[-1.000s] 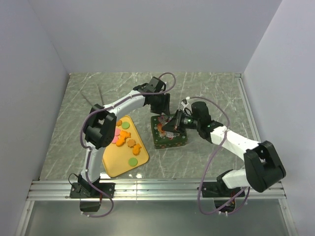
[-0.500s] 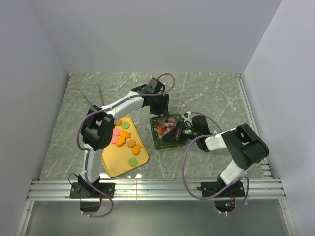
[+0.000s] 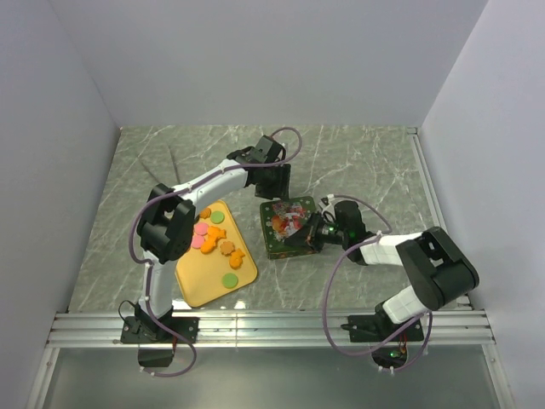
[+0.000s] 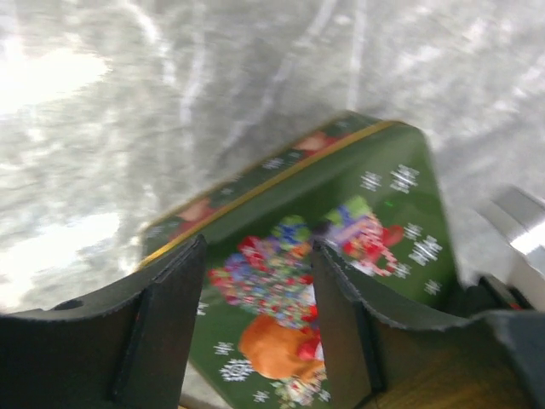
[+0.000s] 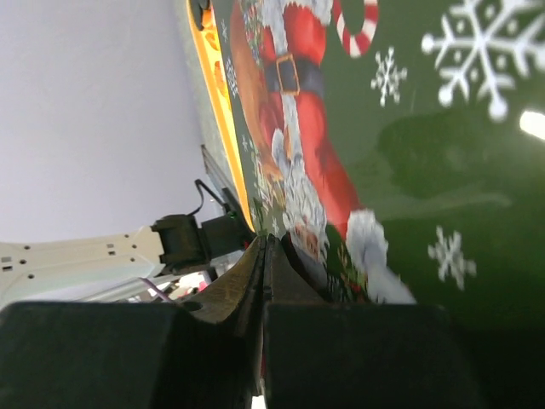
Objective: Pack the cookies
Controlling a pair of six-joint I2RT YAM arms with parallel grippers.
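Cookies [image 3: 216, 241] lie on the yellow tray [image 3: 197, 285], outside the lidded Christmas tin [image 3: 293, 228] beneath the left fingers [image 4: 170, 315], spread empty, while the right fingers [image 5: 234, 294] press together beside it.

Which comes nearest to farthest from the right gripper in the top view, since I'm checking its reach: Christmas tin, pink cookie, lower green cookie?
1. Christmas tin, right beside the right gripper.
2. Lower green cookie, near end of the yellow tray.
3. Pink cookie, on the tray's left side.
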